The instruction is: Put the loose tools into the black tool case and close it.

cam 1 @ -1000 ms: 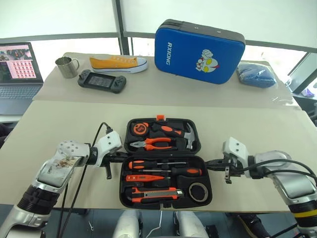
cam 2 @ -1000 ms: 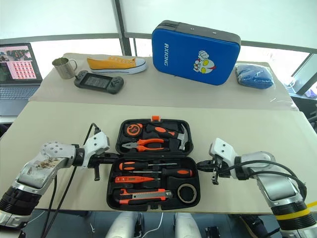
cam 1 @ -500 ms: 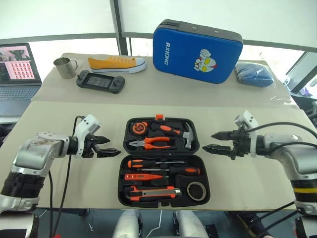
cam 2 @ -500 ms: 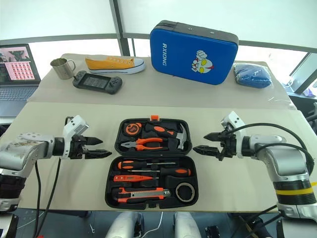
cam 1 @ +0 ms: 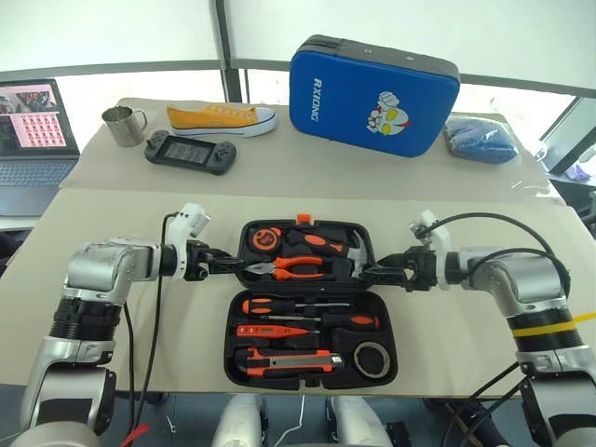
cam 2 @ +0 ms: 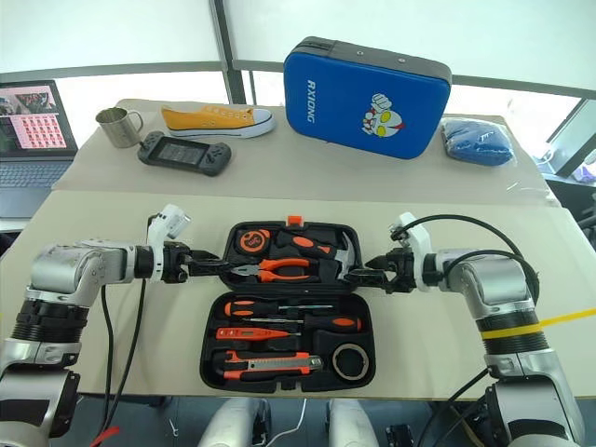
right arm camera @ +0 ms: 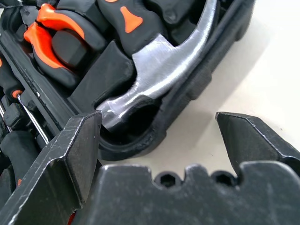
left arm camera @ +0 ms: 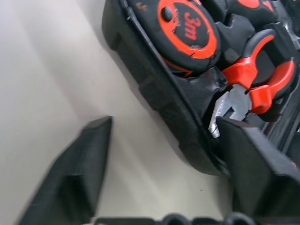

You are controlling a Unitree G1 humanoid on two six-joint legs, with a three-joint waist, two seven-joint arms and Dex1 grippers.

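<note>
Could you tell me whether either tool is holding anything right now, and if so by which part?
Nothing is held: the left tool and right tool stand open, each straddling a side wall of the black tool case.

The tool case point(cam 1: 310, 307) is black with an orange latch point(cam 1: 302, 220) and orange-and-black tools, the big case point(cam 1: 374, 96) blue with white lettering and a cartoon print, the shoe point(cam 1: 222, 118) yellow with a white sole, the bundle point(cam 1: 480, 140) apparently dark blue.

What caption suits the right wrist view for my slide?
Open right end effector straddling the rim of the open black tool case, beside the hammer.
</note>
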